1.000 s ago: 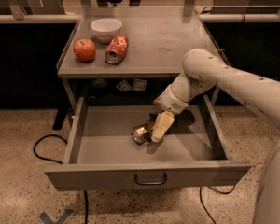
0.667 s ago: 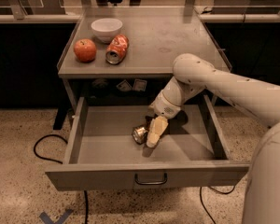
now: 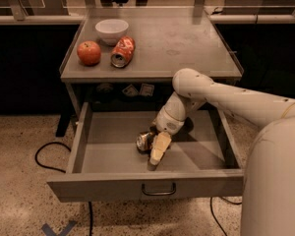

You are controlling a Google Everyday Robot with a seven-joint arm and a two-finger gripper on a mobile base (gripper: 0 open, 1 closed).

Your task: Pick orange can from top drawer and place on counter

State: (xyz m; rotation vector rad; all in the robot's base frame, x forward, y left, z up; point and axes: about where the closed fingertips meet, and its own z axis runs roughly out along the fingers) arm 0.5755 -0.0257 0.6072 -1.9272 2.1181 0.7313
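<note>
The orange can (image 3: 143, 141), shiny gold-bronze and dented, lies on its side in the middle of the open top drawer (image 3: 108, 154). My gripper (image 3: 156, 152) reaches down into the drawer from the right and sits right against the can's right side, its cream tip pointing at the drawer's front. The counter (image 3: 182, 43) is the grey top directly above the drawer. My arm crosses the drawer's right half and hides part of its floor.
On the counter's left stand a red apple (image 3: 89, 52), a red-orange can (image 3: 123, 52) on its side and a white bowl (image 3: 111, 30). The drawer's front panel carries a small pull handle (image 3: 159, 191). Black cables (image 3: 44, 156) lie on the floor at left.
My gripper and forearm have shifted left and a little toward the drawer's front, closing on the can. The can has shifted slightly left and turned.
</note>
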